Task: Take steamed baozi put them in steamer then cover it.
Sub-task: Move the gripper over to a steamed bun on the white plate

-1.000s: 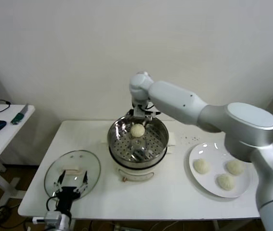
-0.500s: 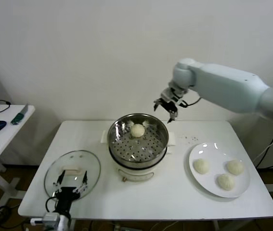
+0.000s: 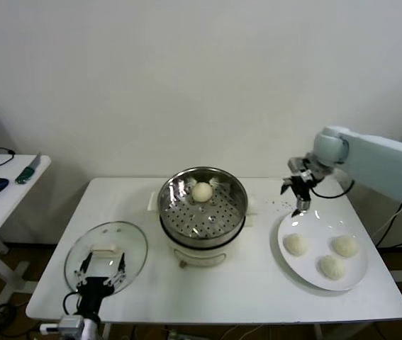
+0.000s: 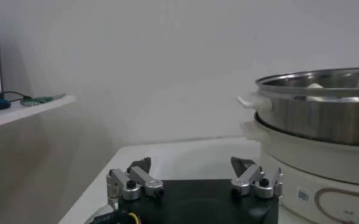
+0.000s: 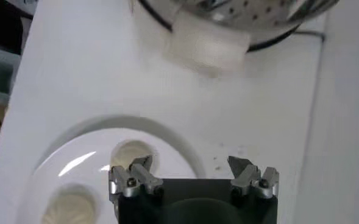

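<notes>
Cover (image 3: 107, 256): one glass lid, lying flat on the white table (image 3: 250, 287) at its front left corner, off the steamer.
Left gripper (image 3: 102, 273): held raised at the table's front edge over the near part of the cover, jaws spread wide and holding nothing.
Steamer (image 3: 203, 209): one, standing uncovered at the table's middle.
Steamed baozi: four in all; one bun (image 3: 202, 191) is resting inside the steamer near its far wall, three buns (image 3: 296, 244) are lying on the white plate (image 3: 289, 265) at the right.
Right gripper (image 3: 298, 196): hanging above the plate's far rim with fingers pointing down, jaws gaping fully, empty; its arm is reaching in from the right.
</notes>
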